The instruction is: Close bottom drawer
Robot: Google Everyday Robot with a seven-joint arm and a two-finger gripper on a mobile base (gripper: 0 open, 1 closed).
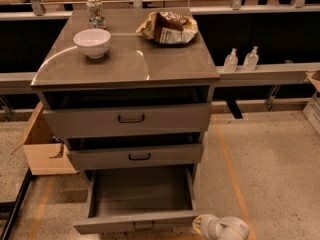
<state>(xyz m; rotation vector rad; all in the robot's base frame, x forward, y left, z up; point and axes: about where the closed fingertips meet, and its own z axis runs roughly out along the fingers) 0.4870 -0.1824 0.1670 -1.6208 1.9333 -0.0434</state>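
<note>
The bottom drawer (140, 191) of the grey cabinet is pulled far out, and its wide shallow grey tray is empty. Its slim front panel (135, 225) lies at the bottom edge of the view, with the handle barely showing. The middle drawer (135, 156) and the top drawer (127, 119) stand slightly ajar. My gripper (222, 228) is a white rounded shape at the bottom edge, just right of the bottom drawer's front right corner.
On the cabinet top (125, 59) are a white bowl (92, 42), a crumpled chip bag (167, 28) and a can (95, 11). A cardboard box (42, 144) stands left of the cabinet. Two small bottles (240, 59) stand on a rail at the right.
</note>
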